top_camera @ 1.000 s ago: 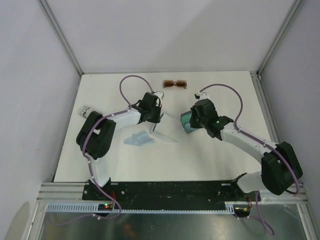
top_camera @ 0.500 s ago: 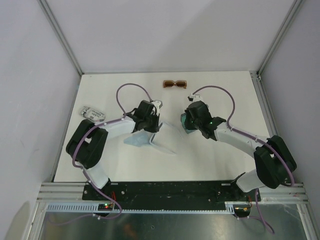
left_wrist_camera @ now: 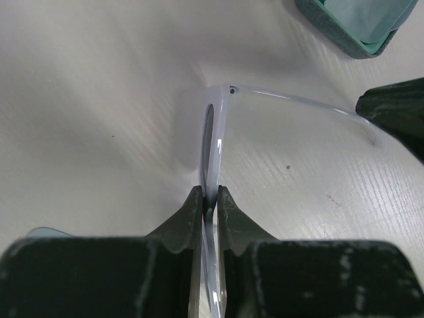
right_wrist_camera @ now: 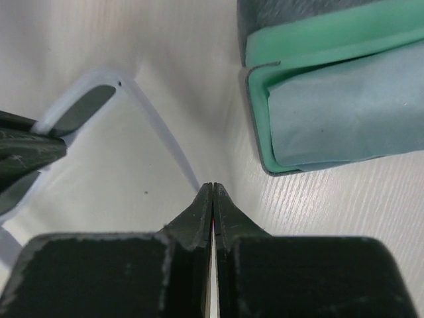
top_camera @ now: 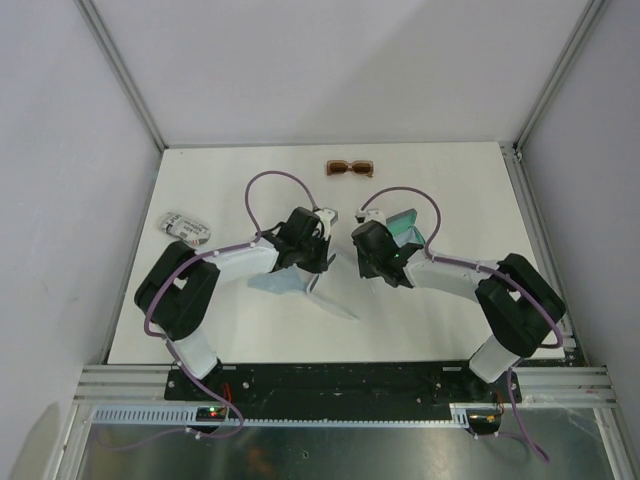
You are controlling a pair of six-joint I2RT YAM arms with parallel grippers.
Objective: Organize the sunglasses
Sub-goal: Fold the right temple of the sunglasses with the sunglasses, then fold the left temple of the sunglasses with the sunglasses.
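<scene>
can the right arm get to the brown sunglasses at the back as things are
Probably not yet: the right gripper has its shut jaws against an arm of the white sunglasses. Otherwise the way to the brown sunglasses looks free.

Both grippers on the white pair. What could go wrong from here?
1. Left gripper pinches the white sunglasses at the front, right gripper only pushes against the temple: moving out of step could strain the hinge.
2. The thin temple may slip past the right gripper's shut fingers.
3. The open case lies close; a swing could knock it.
</scene>
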